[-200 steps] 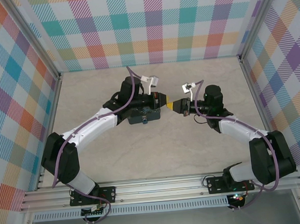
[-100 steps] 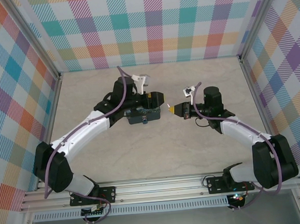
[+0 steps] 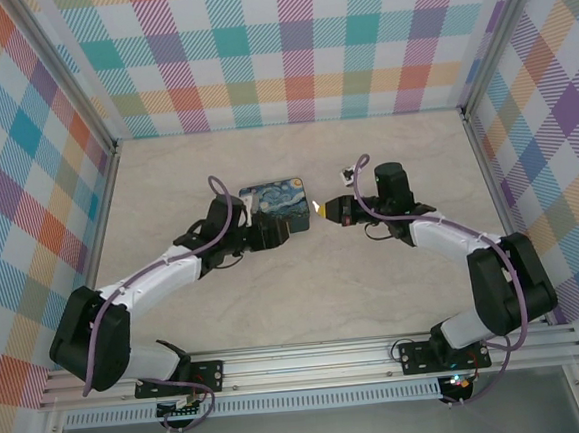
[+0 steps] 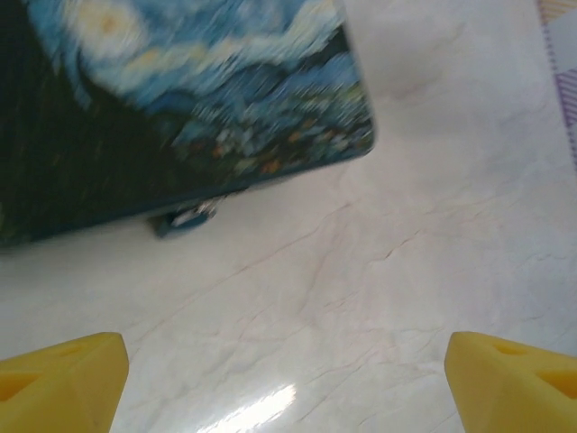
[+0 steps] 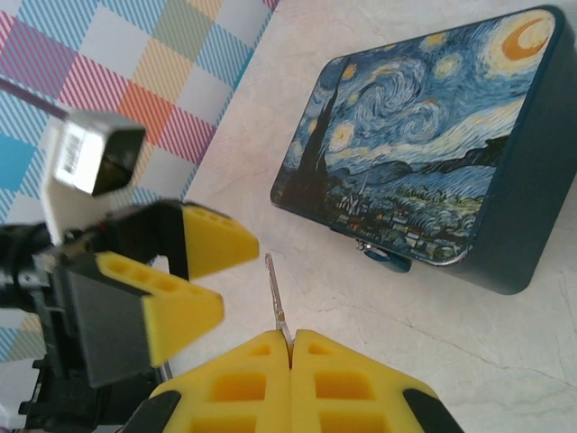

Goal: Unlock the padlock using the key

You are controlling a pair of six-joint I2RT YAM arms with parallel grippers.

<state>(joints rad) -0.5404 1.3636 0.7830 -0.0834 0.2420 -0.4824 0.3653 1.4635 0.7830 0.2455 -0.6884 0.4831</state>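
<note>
- Now the left claw (image 4: 288,372) has let go. It was shut a second ago and tip to tip with the other claw, just right of the tin (image 3: 274,199). Its jaws now stand wide with nothing between them, and it has drawn back to the near-left of the tin.
- So the tin's painted lid is mostly out in the open from above, lying flat on the table (image 4: 406,271), with the left claw still across its near side.
- Look at the tin's near edge: the padlock (image 5: 383,257) hangs there at the clasp, small and bluish, touching the tin, and it looks to be still locked.
- Right of the tin, the key (image 5: 274,290) is pinched in the right claw (image 5: 290,341). The jaws are closed tight on it and the thin shaft pokes out ahead, near the padlock but not yet touching it.
- My read is that the key has just changed claws. The right arm has come down a little, and lining the shaft up with the keyhole comes next.
</note>
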